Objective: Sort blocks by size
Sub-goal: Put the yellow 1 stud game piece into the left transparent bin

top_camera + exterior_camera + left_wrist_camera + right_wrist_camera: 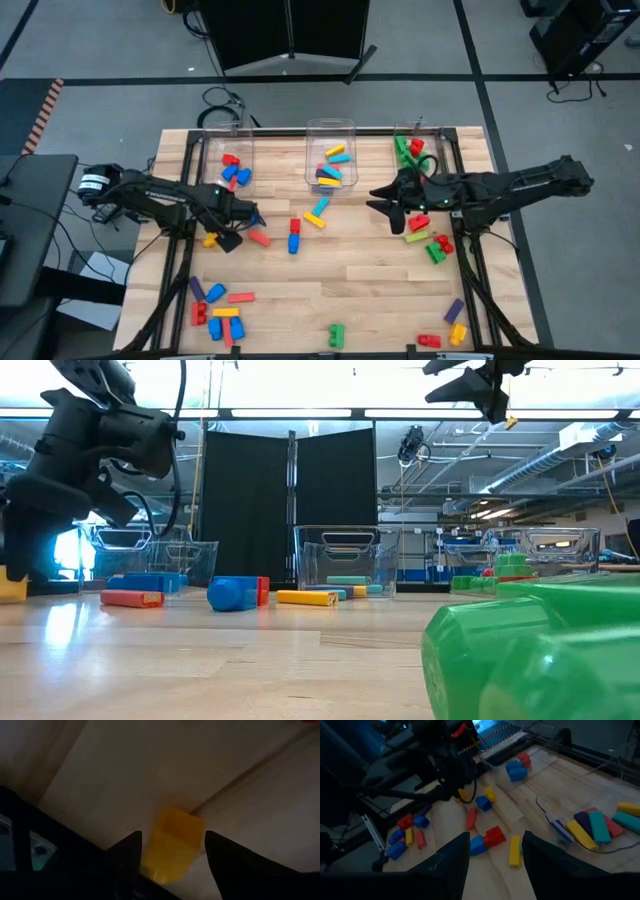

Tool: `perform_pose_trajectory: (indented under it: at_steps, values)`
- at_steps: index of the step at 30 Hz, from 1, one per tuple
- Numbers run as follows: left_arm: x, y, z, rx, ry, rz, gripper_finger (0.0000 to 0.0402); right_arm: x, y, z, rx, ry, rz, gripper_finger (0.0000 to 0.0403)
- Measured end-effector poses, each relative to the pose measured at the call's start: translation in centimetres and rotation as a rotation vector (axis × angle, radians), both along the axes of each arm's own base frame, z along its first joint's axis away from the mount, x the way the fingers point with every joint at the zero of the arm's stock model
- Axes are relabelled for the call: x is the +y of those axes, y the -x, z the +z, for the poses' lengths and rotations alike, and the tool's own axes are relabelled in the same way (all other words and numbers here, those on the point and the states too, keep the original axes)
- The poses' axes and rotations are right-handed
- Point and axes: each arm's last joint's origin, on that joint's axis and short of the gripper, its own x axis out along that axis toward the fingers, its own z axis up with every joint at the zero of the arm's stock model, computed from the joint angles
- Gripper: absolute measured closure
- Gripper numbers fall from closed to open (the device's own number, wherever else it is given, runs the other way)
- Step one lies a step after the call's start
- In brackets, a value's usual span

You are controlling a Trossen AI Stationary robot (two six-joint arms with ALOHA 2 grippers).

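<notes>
The wooden counter (330, 280) carries three clear bins (331, 150) at twelve o'clock, blocks (222, 310) scattered around. The right gripper (392, 207) hovers at three o'clock, jaws spread. The left gripper (226, 238), at nine, straddles a yellow block (172, 842), jaws spread.

open wood mid-table (350, 275) between scattered blocks (295, 236), bins (330, 150) behind

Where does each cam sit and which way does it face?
High: overhead, straight down; both arms, three bins.
Low: table height, level across the table; left arm close on the left, green block near lens.
Left wrist: down past open left gripper at yellow block.
Right wrist: across table past open right gripper.
Shared: blue-red block.
</notes>
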Motion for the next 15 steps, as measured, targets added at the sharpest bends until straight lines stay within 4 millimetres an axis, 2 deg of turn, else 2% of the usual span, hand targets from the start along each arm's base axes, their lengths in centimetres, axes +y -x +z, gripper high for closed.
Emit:
perform_pose_trajectory:
  at_steps: [7, 15]
  values:
    - [0.2, 0.1, -0.2, 0.005, 0.004, 0.045, 0.0176, 0.1, -0.7, -0.7, 0.034, 0.008, 0.001, 0.0215]
    - [0.0, 1.2, -2.6, 0.003, 0.032, 0.074, 0.0176, 0.2, -1.1, -1.1, 0.056, 0.015, 0.008, 0.0215]
